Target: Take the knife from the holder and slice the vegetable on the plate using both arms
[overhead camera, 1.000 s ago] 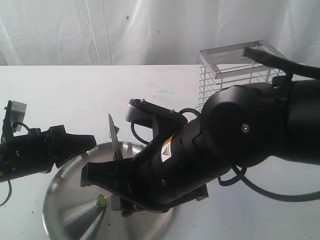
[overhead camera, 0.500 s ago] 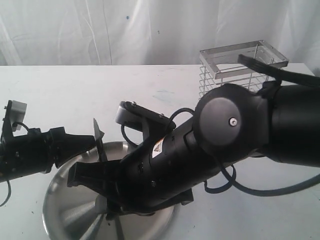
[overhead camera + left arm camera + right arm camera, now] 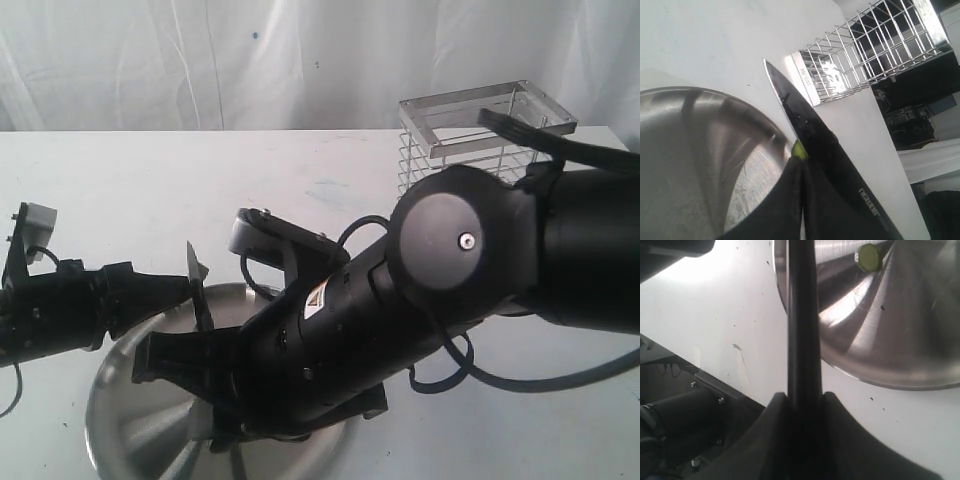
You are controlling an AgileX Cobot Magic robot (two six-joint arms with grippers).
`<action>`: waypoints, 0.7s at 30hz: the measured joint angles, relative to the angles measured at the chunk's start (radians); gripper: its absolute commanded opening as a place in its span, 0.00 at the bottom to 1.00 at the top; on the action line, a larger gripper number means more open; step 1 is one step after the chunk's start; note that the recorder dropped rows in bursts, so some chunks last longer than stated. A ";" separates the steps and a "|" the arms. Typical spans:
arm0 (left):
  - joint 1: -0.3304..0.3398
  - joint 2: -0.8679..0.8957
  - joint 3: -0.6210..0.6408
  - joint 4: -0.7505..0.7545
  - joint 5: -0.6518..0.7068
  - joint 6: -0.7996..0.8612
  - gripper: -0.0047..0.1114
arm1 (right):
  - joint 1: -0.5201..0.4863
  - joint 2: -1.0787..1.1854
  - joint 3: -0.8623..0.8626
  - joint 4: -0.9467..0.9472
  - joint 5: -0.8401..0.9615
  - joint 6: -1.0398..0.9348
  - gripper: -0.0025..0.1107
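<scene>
Right gripper (image 3: 190,355) jaws pinching knife (image 3: 198,285), lower than before over plate (image 3: 120,420); left gripper (image 3: 165,290) jaws' state indiscernible, position unchanged.

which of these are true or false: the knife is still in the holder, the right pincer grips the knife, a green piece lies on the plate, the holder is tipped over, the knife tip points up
1. The knife is in the holder. False: it is out, held over the plate.
2. The right pincer grips the knife. True: its fingers are shut on the handle.
3. A green vegetable piece lies on the plate. True.
4. The holder is tipped over. False: it stands upright behind the right arm.
5. The knife tip points up. True in the exterior view.
</scene>
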 measured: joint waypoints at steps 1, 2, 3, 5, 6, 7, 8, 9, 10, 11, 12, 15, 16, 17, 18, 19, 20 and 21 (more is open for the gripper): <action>0.000 0.000 0.000 0.002 0.007 0.001 0.04 | 0.000 0.000 0.000 0.002 0.008 0.000 0.02; 0.000 0.000 0.000 0.002 0.014 0.003 0.04 | 0.000 0.000 0.000 0.004 0.013 0.000 0.02; 0.000 0.000 0.000 0.002 0.019 0.003 0.04 | 0.000 -0.002 0.000 0.004 0.020 0.000 0.02; 0.000 0.000 0.000 0.002 0.028 0.005 0.04 | 0.000 -0.017 0.000 0.004 0.028 -0.003 0.02; 0.000 0.000 0.000 0.005 0.030 0.005 0.04 | 0.000 -0.023 0.000 0.004 0.030 -0.005 0.02; 0.000 0.000 0.000 0.010 0.032 0.005 0.04 | 0.000 -0.027 0.000 0.004 0.030 -0.005 0.02; 0.000 0.000 0.000 0.012 0.032 0.005 0.04 | 0.000 -0.031 0.000 0.006 0.030 -0.007 0.02; 0.000 0.000 0.000 0.017 0.032 0.007 0.04 | 0.000 -0.034 0.000 0.006 0.028 -0.007 0.02; 0.000 0.000 0.000 0.019 0.032 0.007 0.04 | 0.000 -0.034 0.000 0.006 0.024 -0.009 0.02; 0.000 0.000 0.000 0.020 0.032 0.007 0.04 | 0.000 -0.034 0.000 0.006 0.023 -0.009 0.02; 0.000 0.000 0.000 0.021 0.032 0.007 0.04 | 0.000 -0.034 0.000 -0.002 0.020 -0.009 0.02; 0.000 0.000 0.000 0.025 -0.002 0.014 0.04 | -0.008 -0.034 0.000 -0.090 -0.040 0.019 0.02; 0.000 0.000 0.000 0.025 -0.009 0.022 0.04 | -0.015 -0.034 0.000 -0.109 -0.059 0.032 0.02; 0.000 0.000 0.000 0.025 -0.011 0.033 0.04 | -0.030 -0.034 0.000 -0.140 -0.086 0.043 0.02; 0.000 -0.001 0.000 0.025 -0.006 0.041 0.04 | -0.039 -0.034 0.000 -0.164 -0.096 0.047 0.02; 0.000 -0.007 0.000 0.025 0.025 0.053 0.04 | -0.049 -0.034 0.000 -0.208 -0.094 0.062 0.02; 0.005 -0.018 0.000 0.021 0.053 0.062 0.04 | -0.051 -0.034 0.000 -0.246 -0.068 0.079 0.02; 0.016 -0.023 0.000 0.021 0.067 0.064 0.04 | -0.052 -0.034 0.000 -0.282 -0.040 0.097 0.02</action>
